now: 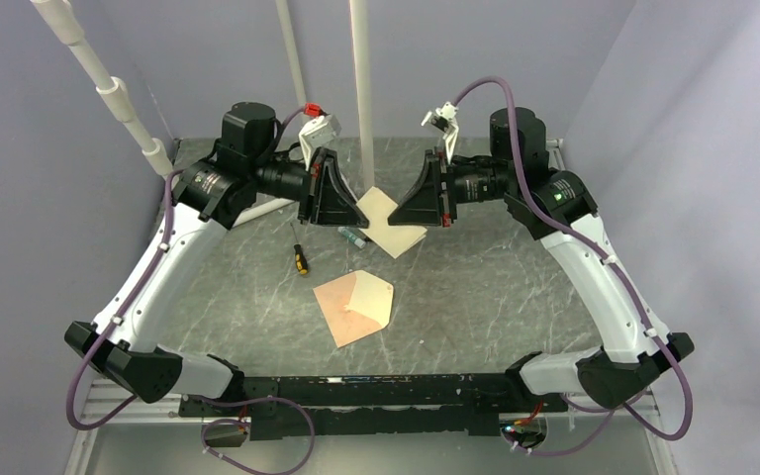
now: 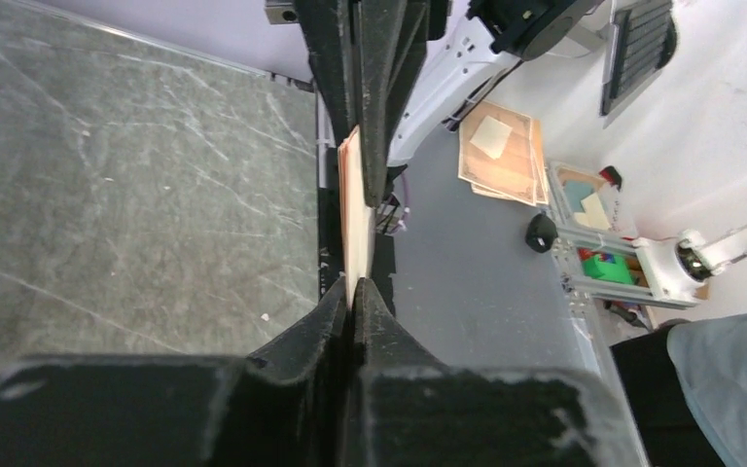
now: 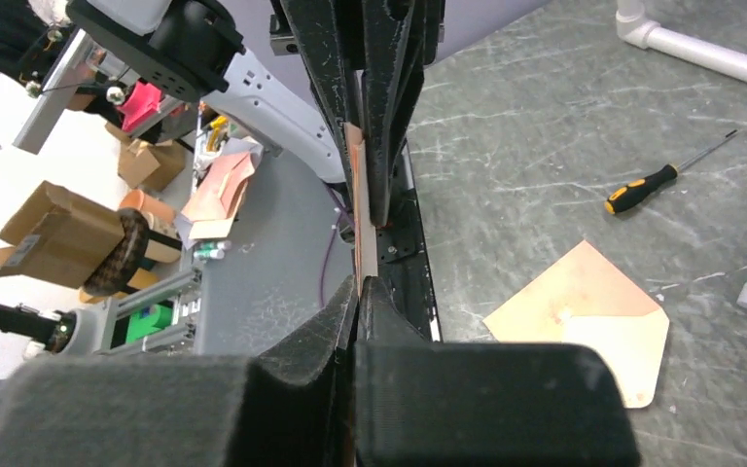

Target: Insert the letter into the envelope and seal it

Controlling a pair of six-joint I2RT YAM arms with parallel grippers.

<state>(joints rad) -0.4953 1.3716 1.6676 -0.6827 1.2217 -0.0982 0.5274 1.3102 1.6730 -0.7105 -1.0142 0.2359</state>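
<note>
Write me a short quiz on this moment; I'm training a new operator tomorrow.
1. True or false: the letter is already inside the envelope.
2. Look at the left gripper and the right gripper. Which is shut on the letter? A) left only B) right only C) both
3. Fill in: on the table, near the glue stick, lies a black-and-yellow ____.

Key
1. False: the letter is held up in the air, and the envelope lies apart on the table.
2. C
3. screwdriver
</note>
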